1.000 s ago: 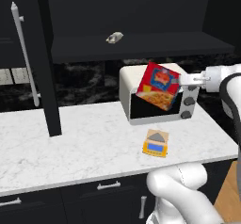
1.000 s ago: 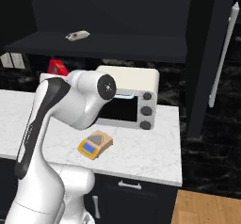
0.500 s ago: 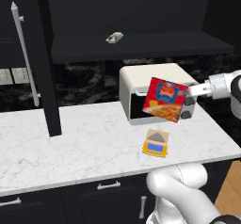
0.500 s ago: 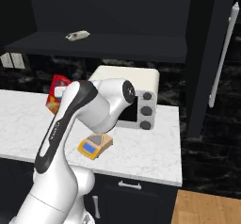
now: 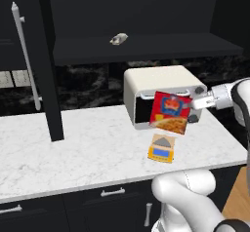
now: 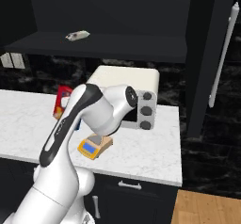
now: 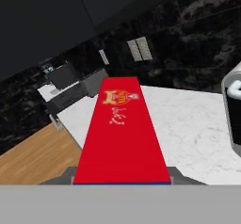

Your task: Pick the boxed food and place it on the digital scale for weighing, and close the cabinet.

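Nearest, on the white marble desk (image 5: 73, 148), sits the small flat orange-yellow digital scale (image 5: 161, 148) with its grey plate and blue display. Just above it, clear of the plate, hangs the thin red cardboard box of food (image 5: 170, 112), tilted, its yellow-orange picture facing out. The fingers (image 5: 194, 103) are clamped on the box's right edge, the box reaching away leftward from them. Behind stands a white toaster oven (image 5: 156, 82). Farther up, a small grey-white packet (image 5: 118, 39) lies on the open black wall cabinet's (image 5: 46, 55) shelf.
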